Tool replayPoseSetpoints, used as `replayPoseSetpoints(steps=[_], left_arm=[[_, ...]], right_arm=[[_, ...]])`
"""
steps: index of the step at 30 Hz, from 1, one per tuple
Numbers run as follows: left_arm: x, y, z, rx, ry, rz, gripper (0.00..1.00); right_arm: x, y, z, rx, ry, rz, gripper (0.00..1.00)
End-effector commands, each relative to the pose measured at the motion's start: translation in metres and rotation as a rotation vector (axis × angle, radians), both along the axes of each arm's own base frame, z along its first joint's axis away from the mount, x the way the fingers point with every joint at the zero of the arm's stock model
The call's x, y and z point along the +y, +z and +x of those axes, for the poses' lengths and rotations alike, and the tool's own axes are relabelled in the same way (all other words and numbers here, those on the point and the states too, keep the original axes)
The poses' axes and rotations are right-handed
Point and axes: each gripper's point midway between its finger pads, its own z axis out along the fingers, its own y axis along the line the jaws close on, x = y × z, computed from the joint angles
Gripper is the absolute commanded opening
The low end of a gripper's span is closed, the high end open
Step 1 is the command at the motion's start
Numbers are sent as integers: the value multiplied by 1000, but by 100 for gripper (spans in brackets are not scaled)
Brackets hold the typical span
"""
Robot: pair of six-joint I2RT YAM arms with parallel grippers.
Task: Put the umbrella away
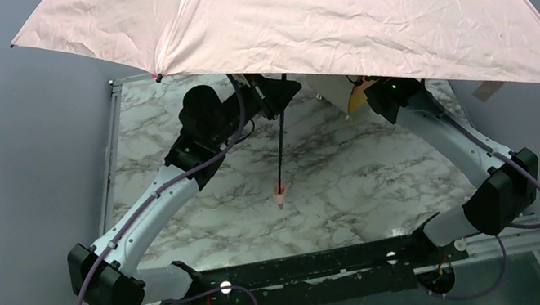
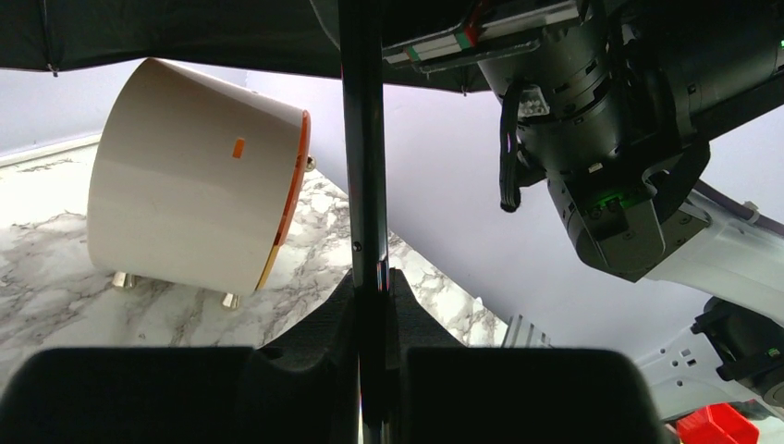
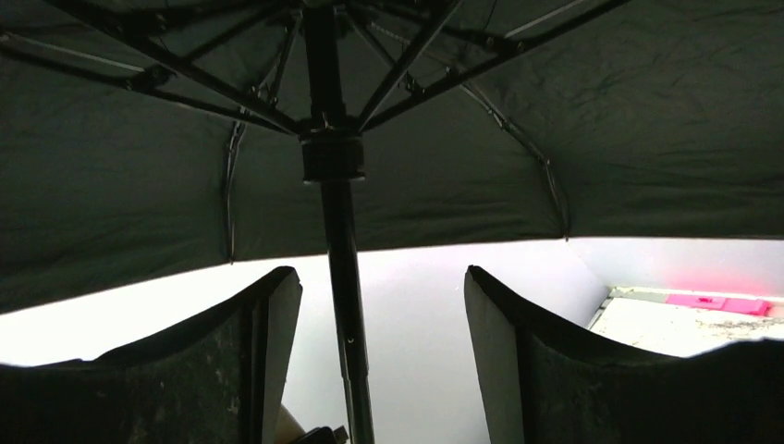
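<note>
umbrella (image 1: 311,21) over table (image 1: 354,180), drum (image 2: 185,213) on table

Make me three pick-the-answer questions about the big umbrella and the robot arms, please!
1. Where does the left end effector grip the umbrella?
A) black shaft
B) pink handle
C) canopy edge

2. What colour is the top of the canopy?
A) blue
B) pale pink
C) green

3. How is the right end effector?
A) shut on the shaft
B) open around the shaft
C) out of sight

Answers:
1 A, it clamps the shaft in the left wrist view.
2 B, the top view shows pink.
3 B, a gap shows on each side of the shaft.
</note>
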Motion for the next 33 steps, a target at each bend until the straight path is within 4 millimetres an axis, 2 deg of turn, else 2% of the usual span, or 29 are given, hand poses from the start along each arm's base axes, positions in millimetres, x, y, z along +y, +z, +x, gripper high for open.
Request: replayPoseSetpoints(steps=[1,6,14,33], left_arm=[[10,34,-8,-85,13,-71,0],[10,33,-8,-84,11,-70,0],[8,30,-8,-83,5,-63,0],[6,28,-9,-82,-8,-59,0]], right_arm=[[-22,30,-4,-35,-83,87,71],[-18,36,1,-62,-82,80,78],[-12,44,9,-95,-85,62,80],[-4,56,17,-108,-46,89,70]])
